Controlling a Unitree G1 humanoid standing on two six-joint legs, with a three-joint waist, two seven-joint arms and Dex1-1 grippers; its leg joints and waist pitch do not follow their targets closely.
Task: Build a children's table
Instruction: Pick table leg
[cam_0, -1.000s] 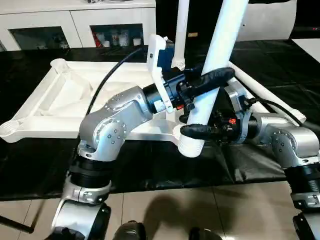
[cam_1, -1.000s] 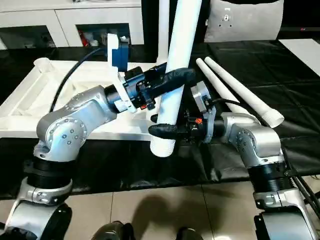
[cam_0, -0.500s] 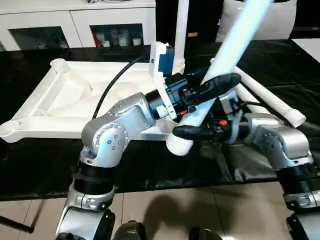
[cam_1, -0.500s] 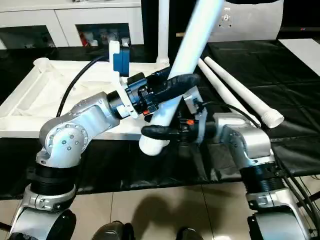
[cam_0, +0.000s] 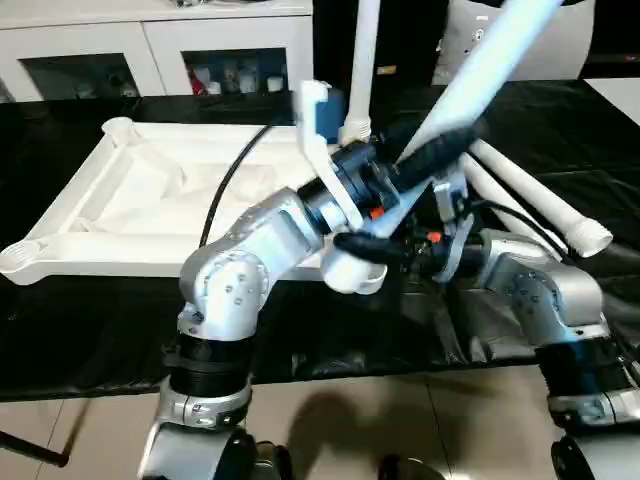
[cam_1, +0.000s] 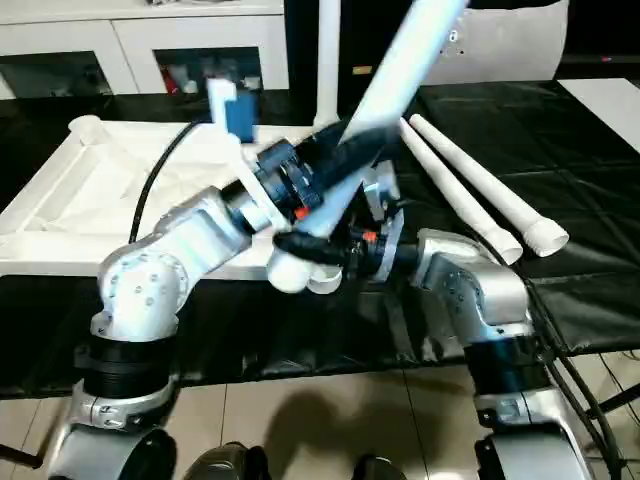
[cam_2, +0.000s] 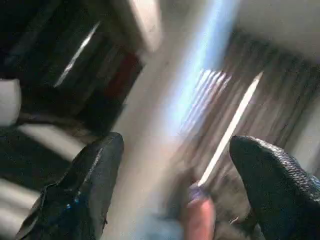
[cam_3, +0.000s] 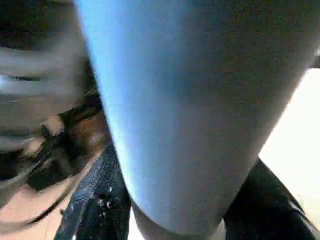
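Right wrist view: leg (cam_3: 190, 100) clamped between right gripper (cam_3: 170, 220) fingers.

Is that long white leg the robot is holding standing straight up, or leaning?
Leaning. The leg slants from its thick end, low by the grippers, up toward the robot's right.

a large worktable (cam_0: 90, 310) under a black cover carries the upturned white table top (cam_0: 150, 190), ribbed side up, with one leg (cam_0: 362, 60) standing upright in a far corner socket. two loose white legs (cam_1: 480, 200) lie side by side on the cover, just beside the top.
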